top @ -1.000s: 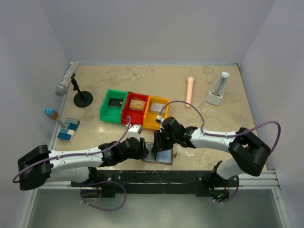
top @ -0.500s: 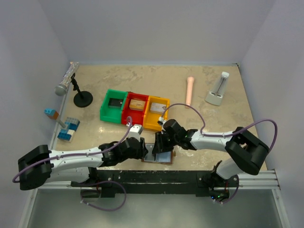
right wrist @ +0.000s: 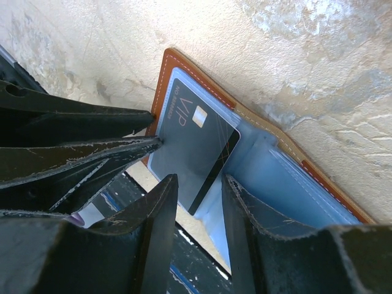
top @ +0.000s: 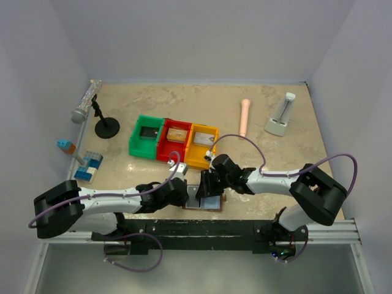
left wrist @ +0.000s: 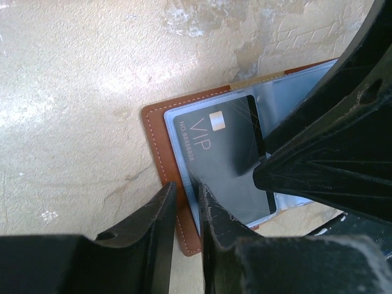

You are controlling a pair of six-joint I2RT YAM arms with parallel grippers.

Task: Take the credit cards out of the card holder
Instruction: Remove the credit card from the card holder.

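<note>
At the near edge of the tabletop [left wrist: 73,92], left claw [left wrist: 185,187] closing at the brown rim of the open card holder [left wrist: 156,153], right claw [right wrist: 199,179] spread astride a corner of the black VIP card [right wrist: 190,141]; holder's far flap cut off, top view mostly blocked by both claws.

The tabletop [top: 275,159] is lit brightly and evenly from above; in wrist views, near fingers [left wrist: 153,245] are rendered dark and blurred.
</note>
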